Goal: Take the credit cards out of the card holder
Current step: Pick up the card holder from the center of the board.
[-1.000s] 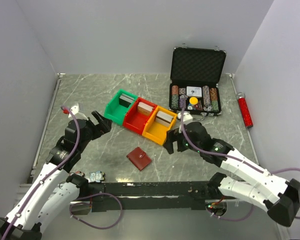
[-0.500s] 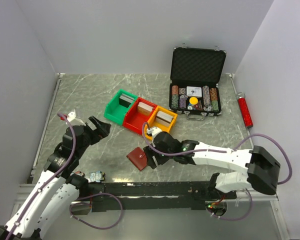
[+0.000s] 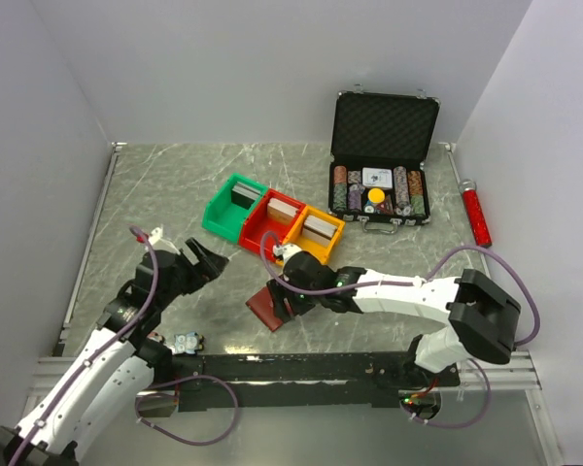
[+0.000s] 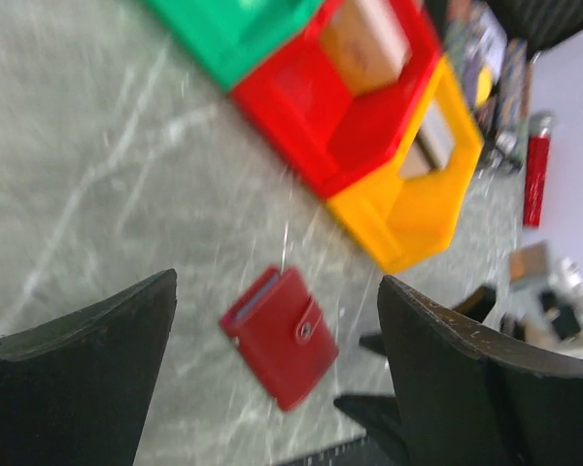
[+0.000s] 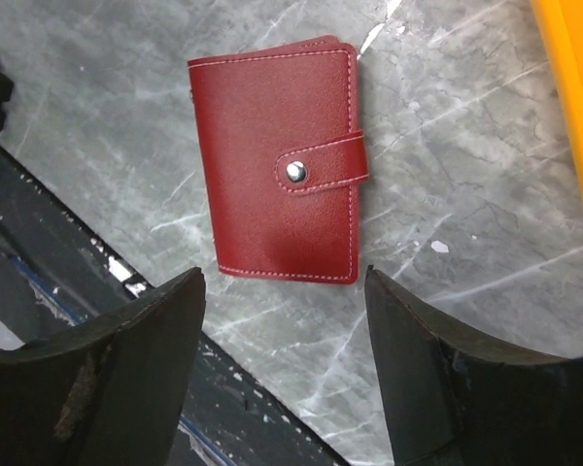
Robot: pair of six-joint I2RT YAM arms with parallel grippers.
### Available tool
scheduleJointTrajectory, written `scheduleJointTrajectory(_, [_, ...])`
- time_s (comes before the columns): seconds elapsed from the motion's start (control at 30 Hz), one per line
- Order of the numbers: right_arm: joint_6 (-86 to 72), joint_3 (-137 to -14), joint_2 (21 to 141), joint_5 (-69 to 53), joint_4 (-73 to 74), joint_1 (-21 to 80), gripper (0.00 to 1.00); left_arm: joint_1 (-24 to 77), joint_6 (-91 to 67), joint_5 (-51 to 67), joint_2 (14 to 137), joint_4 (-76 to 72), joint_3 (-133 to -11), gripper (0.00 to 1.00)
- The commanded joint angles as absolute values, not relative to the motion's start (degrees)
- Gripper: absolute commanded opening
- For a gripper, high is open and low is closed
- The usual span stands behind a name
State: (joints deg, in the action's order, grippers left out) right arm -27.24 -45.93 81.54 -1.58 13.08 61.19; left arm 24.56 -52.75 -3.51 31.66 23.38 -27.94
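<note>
Top camera looks down from behind the arms (image 3: 408, 289). Both wrist cameras share the wallet (image 5: 277, 170), the right end effector (image 5: 284, 286) nearer it.

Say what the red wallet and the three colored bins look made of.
Card holder: looks like leather or faux leather; matte fine grain, pale edge stitching, shiny metal-looking snap. Real or synthetic is unclear.
Green bin, red bin, yellow bin: likely moulded plastic; smooth walls, uniform bright colour, slight sheen.
</note>
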Motion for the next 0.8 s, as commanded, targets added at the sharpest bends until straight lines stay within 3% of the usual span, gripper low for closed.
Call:
scheduleJointTrajectory(0.0, [-28.48, -48.25, 82.71, -1.32, 11.87, 60.73, 0.76, 29.25, -58.62, 0.18, 31.90, 23.20, -26.19, 0.89])
scheduleJointTrajectory(0.17, [-27.86, -46.76, 81.83, -1.32, 11.69, 60.29, 0.79, 35.85, -61.61, -1.32, 34.62, 22.25, -24.44, 0.82])
scheduleJointTrajectory(0.4, [-27.33, -44.91, 81.82, -2.72, 9.85, 59.24, 0.78, 44.99, -64.16, -4.39, 41.48, 19.08, -23.29, 0.80])
scheduleJointTrajectory(0.77, [-27.25, -44.12, 84.98, -2.99, 8.35, 58.45, 0.75, 47.11, -60.74, -7.20, 52.55, 17.14, -24.69, 0.75])
